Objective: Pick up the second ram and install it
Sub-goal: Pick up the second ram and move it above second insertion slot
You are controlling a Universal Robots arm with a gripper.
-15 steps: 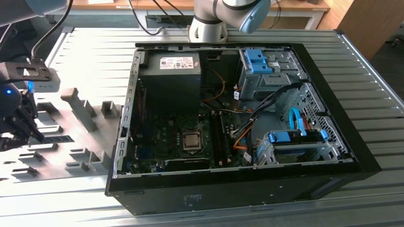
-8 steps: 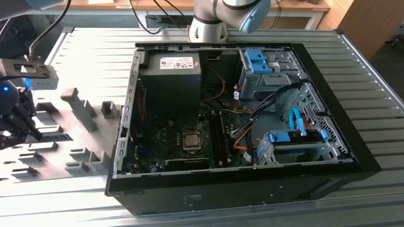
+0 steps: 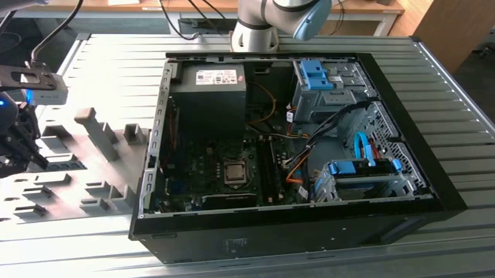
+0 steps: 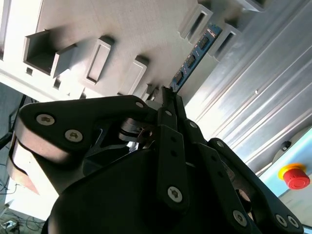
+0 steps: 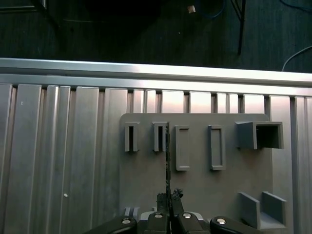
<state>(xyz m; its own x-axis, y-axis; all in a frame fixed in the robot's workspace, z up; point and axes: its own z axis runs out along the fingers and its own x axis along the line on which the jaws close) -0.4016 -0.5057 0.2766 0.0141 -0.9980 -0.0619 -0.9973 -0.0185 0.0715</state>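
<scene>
Gripper [image 4: 168, 92] pinched shut on the second ram [image 4: 195, 55], held edge-on at the grey slotted holder [image 5: 200, 195] and well apart from the open computer case [image 3: 270, 231]: grasp made, lift-out unclear, install not yet done.

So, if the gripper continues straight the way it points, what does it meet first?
The gripper already grips the second ram; straight beyond that, it would likely meet the grey slotted holder, though depth is unclear.
</scene>
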